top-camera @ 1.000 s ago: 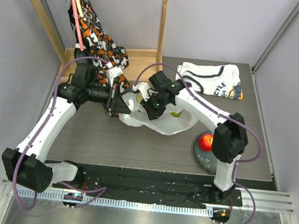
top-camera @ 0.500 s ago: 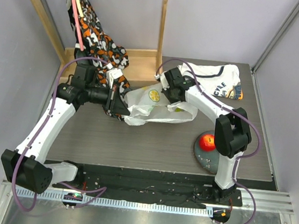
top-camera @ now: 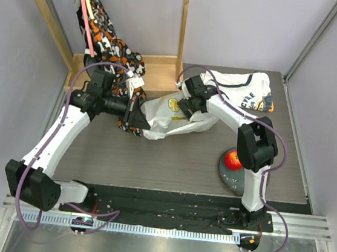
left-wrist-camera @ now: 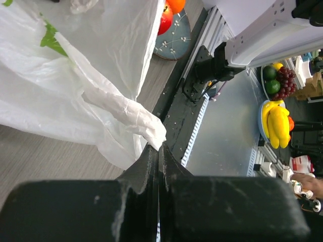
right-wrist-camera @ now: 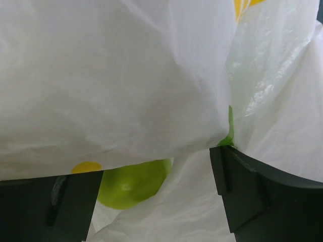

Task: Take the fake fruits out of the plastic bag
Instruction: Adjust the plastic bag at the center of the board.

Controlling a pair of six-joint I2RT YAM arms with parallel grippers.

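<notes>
The plastic bag (top-camera: 168, 117) lies crumpled mid-table, its citrus print facing up. My left gripper (top-camera: 134, 117) is shut on a twisted corner of the plastic bag (left-wrist-camera: 144, 123), the jaws pressed together at the tip (left-wrist-camera: 159, 149). My right gripper (top-camera: 186, 106) hovers over the bag's far side. In the right wrist view it stands open (right-wrist-camera: 156, 176), with loose bag film (right-wrist-camera: 151, 75) draped between the fingers (right-wrist-camera: 252, 191). A green apple (right-wrist-camera: 132, 182) shows through a gap in the bag. A red apple (top-camera: 233, 159) sits on a grey plate (top-camera: 228, 176); an orange (left-wrist-camera: 176, 4) is beside the apple (left-wrist-camera: 164, 21).
A folded white shirt (top-camera: 238, 88) lies at the back right. An orange-and-black patterned garment (top-camera: 108, 43) hangs from a wooden rack (top-camera: 183, 24) at the back left. Off the table, plates of fruit (left-wrist-camera: 275, 123) show in the left wrist view.
My right gripper moved down and toward the back, and has now opened. The bag settled flatter. My left gripper kept its hold.
</notes>
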